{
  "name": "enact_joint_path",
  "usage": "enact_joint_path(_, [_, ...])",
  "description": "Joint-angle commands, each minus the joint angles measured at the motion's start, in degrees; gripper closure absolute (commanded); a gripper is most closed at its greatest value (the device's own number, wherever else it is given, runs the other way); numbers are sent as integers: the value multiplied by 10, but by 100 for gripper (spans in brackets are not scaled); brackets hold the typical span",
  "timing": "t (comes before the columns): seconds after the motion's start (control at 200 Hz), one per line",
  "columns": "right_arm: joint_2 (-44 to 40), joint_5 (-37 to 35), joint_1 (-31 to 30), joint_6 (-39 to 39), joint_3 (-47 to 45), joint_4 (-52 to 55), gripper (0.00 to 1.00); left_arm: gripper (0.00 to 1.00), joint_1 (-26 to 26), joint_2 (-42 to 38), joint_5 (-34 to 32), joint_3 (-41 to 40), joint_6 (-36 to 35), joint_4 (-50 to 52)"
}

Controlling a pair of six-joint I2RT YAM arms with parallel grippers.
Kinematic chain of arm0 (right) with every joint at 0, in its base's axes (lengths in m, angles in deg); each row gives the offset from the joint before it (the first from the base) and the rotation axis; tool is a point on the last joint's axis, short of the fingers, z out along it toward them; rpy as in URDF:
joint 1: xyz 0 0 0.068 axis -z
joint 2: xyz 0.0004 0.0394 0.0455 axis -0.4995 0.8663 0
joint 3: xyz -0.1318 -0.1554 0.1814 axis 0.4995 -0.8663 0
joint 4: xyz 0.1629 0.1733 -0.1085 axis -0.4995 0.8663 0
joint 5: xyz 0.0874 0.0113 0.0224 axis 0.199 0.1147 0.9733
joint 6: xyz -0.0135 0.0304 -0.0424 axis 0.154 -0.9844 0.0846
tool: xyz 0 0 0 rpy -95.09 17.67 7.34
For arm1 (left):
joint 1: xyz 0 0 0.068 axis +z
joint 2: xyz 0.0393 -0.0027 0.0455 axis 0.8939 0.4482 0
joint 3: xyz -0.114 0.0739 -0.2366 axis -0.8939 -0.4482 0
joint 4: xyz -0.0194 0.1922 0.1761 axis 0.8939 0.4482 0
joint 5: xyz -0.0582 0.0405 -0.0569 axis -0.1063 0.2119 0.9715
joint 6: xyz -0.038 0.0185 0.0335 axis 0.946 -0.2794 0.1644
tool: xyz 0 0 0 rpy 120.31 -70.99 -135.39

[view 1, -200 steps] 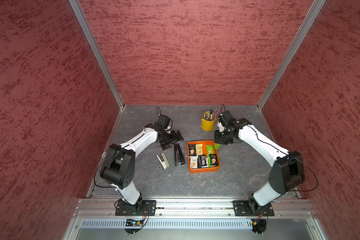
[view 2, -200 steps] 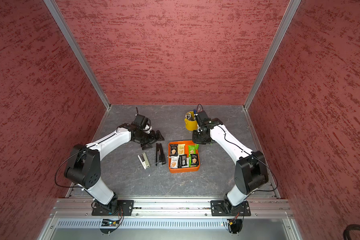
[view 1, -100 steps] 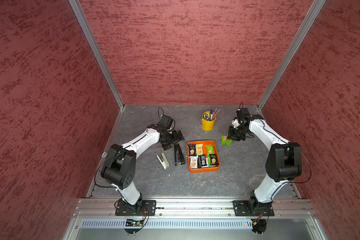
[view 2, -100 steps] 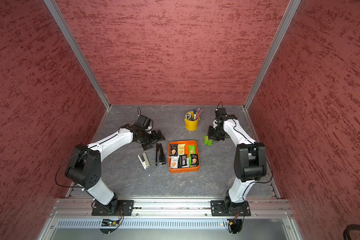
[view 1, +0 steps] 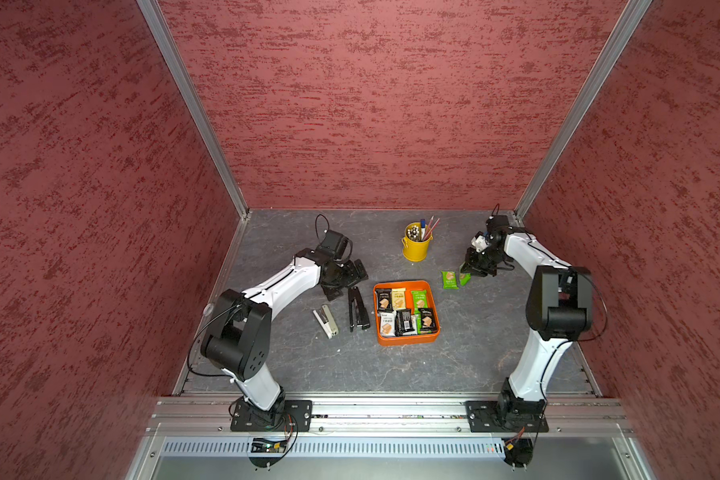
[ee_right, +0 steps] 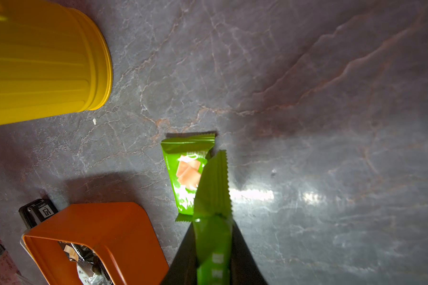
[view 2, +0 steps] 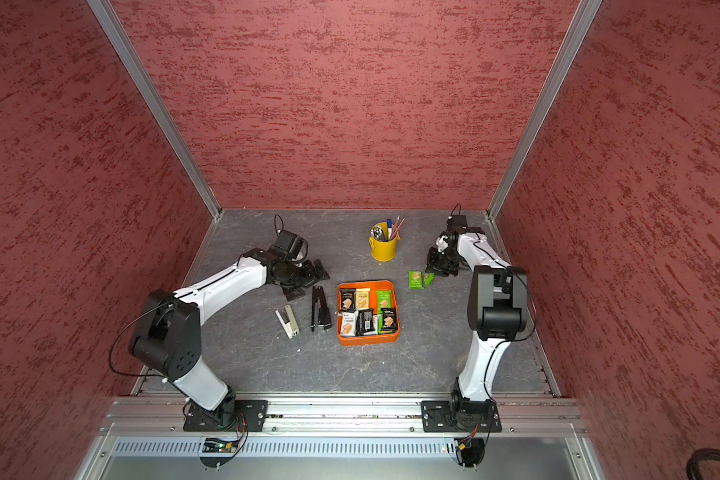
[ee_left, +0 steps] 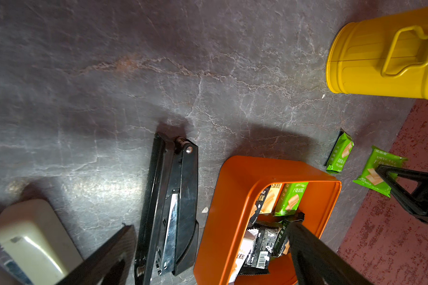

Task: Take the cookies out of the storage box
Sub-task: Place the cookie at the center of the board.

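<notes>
Green, black and white cookies [view 1: 404, 312] in packets are lying in the orange storage box [view 1: 408, 340] mid-tabletop [view 1: 391, 374]. The right fingers [ee_right: 184, 254], reaching down toward the back right corner, are clamping a green packet [ee_right: 213, 192] beside a loose packet [ee_right: 183, 172] lying outside. The left fingers [ee_left: 314, 256] are hovering wide apart.

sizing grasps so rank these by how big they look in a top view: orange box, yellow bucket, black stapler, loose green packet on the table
1. storage box
2. yellow bucket and black stapler: too close to rank; bucket wider, stapler longer
3. loose green packet
</notes>
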State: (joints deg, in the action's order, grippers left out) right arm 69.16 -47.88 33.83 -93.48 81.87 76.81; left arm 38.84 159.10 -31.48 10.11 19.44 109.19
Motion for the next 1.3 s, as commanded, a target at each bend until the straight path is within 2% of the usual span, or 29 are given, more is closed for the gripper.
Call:
enact_joint_path(0.0, [17, 14, 6, 23, 27, -12, 79, 0, -7, -26, -18, -11, 13, -1])
enact_joint_path(0.661, [65, 22, 32, 32, 29, -4, 75, 0, -16, -33, -36, -10, 29, 12])
enact_joint_path(0.801, [64, 1, 36, 25, 29, 0, 68, 0, -17, -37, -36, -16, 29, 12])
enact_joint_path(1.067, [48, -46, 38, 23, 28, 10, 47, 0, -17, -43, -35, -21, 20, 13])
enact_joint_path(1.292, [-5, -83, 38, 6, 12, 29, 37, 0, -12, -36, -27, -13, 0, 13])
